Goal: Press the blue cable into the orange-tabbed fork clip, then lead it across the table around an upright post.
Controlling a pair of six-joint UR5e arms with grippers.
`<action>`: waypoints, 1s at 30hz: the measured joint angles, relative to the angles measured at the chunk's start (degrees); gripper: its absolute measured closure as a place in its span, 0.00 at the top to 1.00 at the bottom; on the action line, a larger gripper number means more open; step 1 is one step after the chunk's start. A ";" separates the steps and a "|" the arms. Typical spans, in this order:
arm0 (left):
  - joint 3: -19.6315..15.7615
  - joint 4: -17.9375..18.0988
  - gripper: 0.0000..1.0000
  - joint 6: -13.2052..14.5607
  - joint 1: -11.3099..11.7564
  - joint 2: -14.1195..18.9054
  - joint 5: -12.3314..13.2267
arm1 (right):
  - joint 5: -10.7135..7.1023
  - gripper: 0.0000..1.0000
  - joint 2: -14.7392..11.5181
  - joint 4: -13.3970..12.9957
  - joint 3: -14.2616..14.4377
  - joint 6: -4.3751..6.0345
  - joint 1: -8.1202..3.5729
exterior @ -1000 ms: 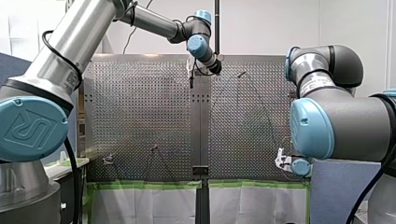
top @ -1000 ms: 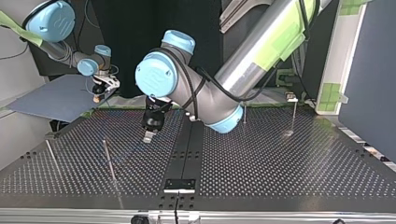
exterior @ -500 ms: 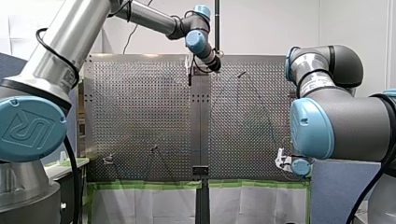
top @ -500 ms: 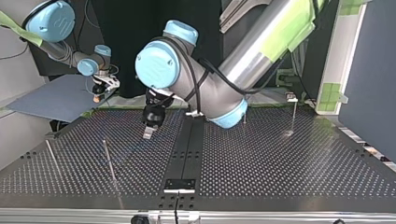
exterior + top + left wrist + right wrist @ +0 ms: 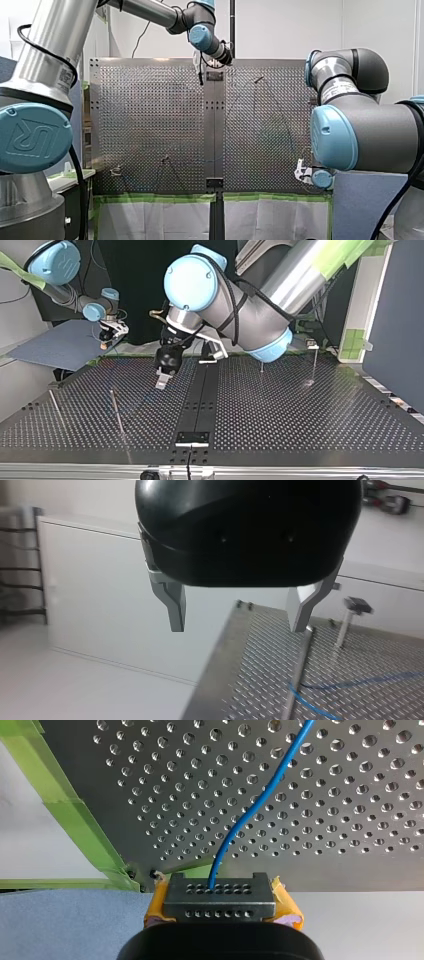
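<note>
My left black, metal-fingered gripper [image 5: 237, 625] hangs spread wide — my right yellow-padded gripper [image 5: 219, 900] pinches a thin blue cable [image 5: 252, 807].

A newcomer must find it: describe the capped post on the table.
In the top view, go to the far right corner of the table. Two posts stand there. The capped post is the taller, outer one, with a small block on top; its neighbour is much shorter.
</note>
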 joint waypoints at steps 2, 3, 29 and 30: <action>-0.97 0.95 1.00 -0.61 -0.04 0.96 0.11 | 0.00 0.00 0.00 0.01 0.01 0.00 0.00; -1.55 1.55 1.00 -0.76 -0.07 1.54 0.17 | 0.00 0.00 0.00 0.01 0.02 -0.01 0.00; -15.12 15.10 1.00 -5.71 0.33 14.88 -0.13 | -0.13 0.00 0.00 -0.04 0.01 -0.04 -0.06; -15.77 15.77 1.00 -5.88 0.40 15.18 -0.20 | -0.14 0.00 0.00 -0.02 0.01 -0.03 -0.07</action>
